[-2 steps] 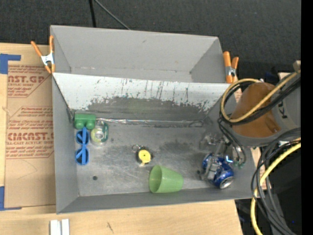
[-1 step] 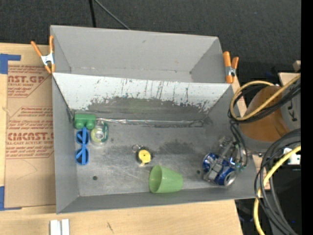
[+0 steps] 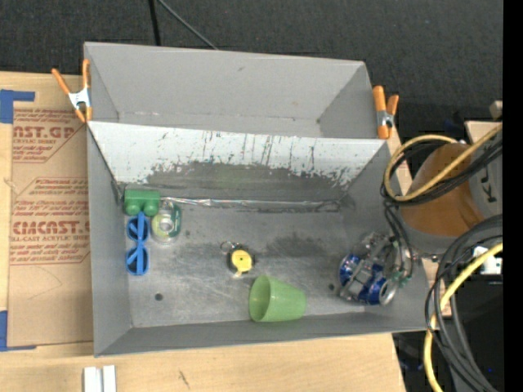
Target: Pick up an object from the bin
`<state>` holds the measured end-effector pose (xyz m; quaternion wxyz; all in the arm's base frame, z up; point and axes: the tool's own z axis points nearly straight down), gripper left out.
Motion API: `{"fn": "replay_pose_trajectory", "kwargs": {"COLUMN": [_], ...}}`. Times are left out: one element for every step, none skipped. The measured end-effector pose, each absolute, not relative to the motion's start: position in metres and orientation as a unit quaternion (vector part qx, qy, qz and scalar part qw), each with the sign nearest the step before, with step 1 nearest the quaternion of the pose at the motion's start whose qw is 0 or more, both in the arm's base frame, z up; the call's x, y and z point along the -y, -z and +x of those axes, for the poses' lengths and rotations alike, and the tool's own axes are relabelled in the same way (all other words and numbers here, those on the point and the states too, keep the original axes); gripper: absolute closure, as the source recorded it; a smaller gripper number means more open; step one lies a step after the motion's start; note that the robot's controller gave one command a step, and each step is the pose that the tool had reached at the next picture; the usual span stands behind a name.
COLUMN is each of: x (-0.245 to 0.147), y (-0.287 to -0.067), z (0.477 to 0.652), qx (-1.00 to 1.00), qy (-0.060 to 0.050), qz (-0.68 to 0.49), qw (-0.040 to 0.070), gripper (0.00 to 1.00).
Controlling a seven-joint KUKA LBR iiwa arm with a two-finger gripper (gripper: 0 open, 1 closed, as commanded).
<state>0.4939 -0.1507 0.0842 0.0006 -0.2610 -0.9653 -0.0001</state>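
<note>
My gripper [image 3: 372, 274] is low in the bin's front right corner, close to the right wall. Blue and silver parts show at its tip, and I cannot tell whether they belong to it or to a loose thing. Nearest to it, a light green plastic cup [image 3: 278, 299] lies on its side by the front wall, a short way to the left and apart from the gripper. A small yellow round thing [image 3: 240, 260] rests on the floor just behind the cup.
At the left side lie blue toy glasses [image 3: 137, 243], a green block [image 3: 141, 201] and a clear round thing with a green middle [image 3: 166, 221]. The arm's cables loop over the bin's right rim.
</note>
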Motion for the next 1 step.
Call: {"fn": "replay_pose_trajectory", "kwargs": {"x": [0.1311], "y": [-0.2626], "z": [0.5043], "qx": [0.964], "qy": [0.000], "qz": [-0.264], "qw": [-0.005], "gripper": [1.00]}}
